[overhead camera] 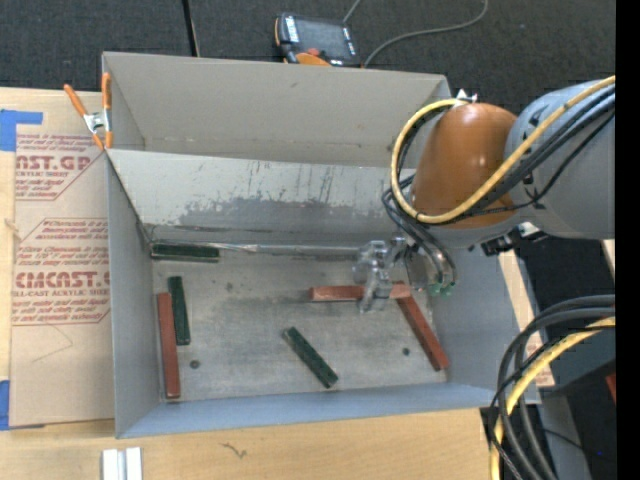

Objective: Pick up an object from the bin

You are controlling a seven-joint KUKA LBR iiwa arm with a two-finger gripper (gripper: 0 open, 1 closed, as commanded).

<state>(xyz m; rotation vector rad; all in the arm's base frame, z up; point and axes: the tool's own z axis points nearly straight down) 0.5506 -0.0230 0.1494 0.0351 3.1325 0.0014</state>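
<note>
Bin [270,108] of grey metal sat in the middle of the camera view, its floor scuffed and its tall walls sloping outward. The arm [565,158] came in from the right, grey and wrapped in looping cables, with an orange cover [465,158] at its wrist above the bin's right side.

The end effector [374,290] was down at the floor, right of centre, directly on a reddish-brown bar [335,294] that lay flat and crosswise. Whether it was apart, together or clamped on that bar could not be told from this angle.

A second reddish-brown bar [425,336] ran diagonally toward the front right corner, its upper end close to the first bar's right end — contact between them was unclear. A third reddish-brown bar [167,345] lay along the left wall, with a shorter dark green bar [179,310] just beside it. Another green bar [310,357] lay tilted near the front centre, well apart from the rest. One more dark green bar [185,253] rested at the foot of the back wall, on the left.
</note>
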